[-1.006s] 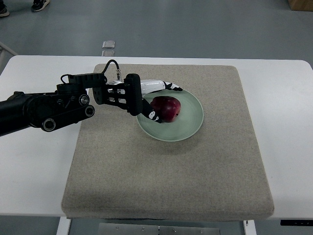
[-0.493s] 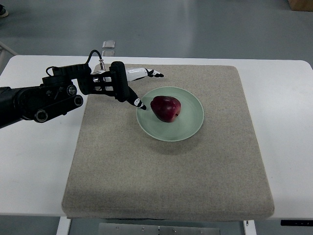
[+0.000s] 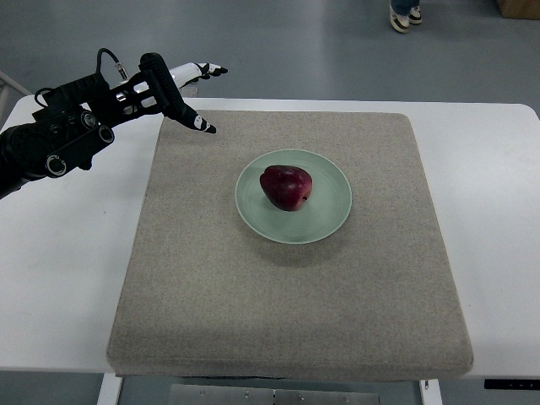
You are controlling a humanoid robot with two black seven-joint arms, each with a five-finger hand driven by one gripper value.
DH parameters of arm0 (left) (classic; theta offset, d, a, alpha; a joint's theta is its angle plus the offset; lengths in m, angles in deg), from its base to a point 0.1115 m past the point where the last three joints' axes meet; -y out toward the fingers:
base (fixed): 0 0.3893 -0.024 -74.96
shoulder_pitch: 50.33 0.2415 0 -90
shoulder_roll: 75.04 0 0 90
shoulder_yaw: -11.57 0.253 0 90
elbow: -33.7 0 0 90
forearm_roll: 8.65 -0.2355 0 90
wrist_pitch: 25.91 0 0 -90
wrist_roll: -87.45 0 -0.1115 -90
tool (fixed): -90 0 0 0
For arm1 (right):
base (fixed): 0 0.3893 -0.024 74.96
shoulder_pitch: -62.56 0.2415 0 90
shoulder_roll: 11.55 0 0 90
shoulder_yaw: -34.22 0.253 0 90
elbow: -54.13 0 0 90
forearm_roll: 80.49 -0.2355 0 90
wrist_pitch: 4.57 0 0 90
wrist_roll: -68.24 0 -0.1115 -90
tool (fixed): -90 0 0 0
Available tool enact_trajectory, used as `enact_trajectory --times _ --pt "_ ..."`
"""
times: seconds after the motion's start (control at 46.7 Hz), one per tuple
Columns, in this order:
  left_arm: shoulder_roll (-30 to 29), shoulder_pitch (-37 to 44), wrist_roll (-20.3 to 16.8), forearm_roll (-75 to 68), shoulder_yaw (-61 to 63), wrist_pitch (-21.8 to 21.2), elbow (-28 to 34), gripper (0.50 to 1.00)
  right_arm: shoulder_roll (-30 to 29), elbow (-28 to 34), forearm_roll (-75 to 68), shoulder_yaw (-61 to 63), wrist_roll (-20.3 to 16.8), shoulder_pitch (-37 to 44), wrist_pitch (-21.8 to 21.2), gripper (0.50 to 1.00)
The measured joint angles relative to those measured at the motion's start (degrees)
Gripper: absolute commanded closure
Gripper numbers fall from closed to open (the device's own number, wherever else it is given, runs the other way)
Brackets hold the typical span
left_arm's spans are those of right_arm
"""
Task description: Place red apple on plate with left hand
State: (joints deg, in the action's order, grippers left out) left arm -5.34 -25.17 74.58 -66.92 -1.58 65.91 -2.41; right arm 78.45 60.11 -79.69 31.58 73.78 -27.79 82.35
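Resting on the plate [image 3: 334, 218] near the middle of the mat [image 3: 287, 312], the apple [image 3: 286, 186] sits a little toward the plate's left rim, tilted on its side. The left hand [image 3: 181, 93] hangs over the mat's far-left corner, well apart from the fruit, fingers spread and holding nothing. The right hand is out of view. The apple looks firm, smooth-skinned and fairly dense, so likely a bit slippery and prone to rolling on its round flank. A grasp would best wrap its widest girth from above, fingers on opposite sides, pressing gently enough to avoid bruising.
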Motion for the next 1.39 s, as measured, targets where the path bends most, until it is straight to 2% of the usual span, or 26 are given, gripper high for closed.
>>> enact_trajectory --times 0.15,0.364,0.6,0.707,0.878,1.113,1.242,1.392 --pt "2.0 0.0 1.8 13.7 -0.3 -3.0 2.9 0.516 0.0 0.0 0.0 0.0 0.0 0.0 0.0 0.536" --pt "4.9 -0.2 7.9 34.5 -0.5 -9.0 7.3 0.516 0.0 0.0 0.0 0.0 0.0 0.0 0.0 0.536" --pt "6.3 -0.3 8.6 51.5 -2.6 -9.9 10.8 0.516 0.0 0.0 0.0 0.0 0.0 0.0 0.0 0.536" --pt "6.4 -0.3 8.6 55.4 -6.8 -8.4 12.5 0.516 0.0 0.0 0.0 0.0 0.0 0.0 0.0 0.536" --pt "7.1 1.5 8.4 57.1 -15.1 -2.9 14.7 0.516 0.0 0.0 0.0 0.0 0.0 0.0 0.0 0.536" --pt "8.4 4.3 8.1 57.7 -22.9 0.0 15.1 0.516 0.0 0.0 0.0 0.0 0.0 0.0 0.0 0.536" --pt "8.4 4.7 8.1 58.4 -25.2 1.7 15.2 0.516 0.0 0.0 0.0 0.0 0.0 0.0 0.0 0.536" --pt "8.3 4.9 7.2 58.4 -25.5 6.4 16.3 0.516 0.0 0.0 0.0 0.0 0.0 0.0 0.0 0.536"
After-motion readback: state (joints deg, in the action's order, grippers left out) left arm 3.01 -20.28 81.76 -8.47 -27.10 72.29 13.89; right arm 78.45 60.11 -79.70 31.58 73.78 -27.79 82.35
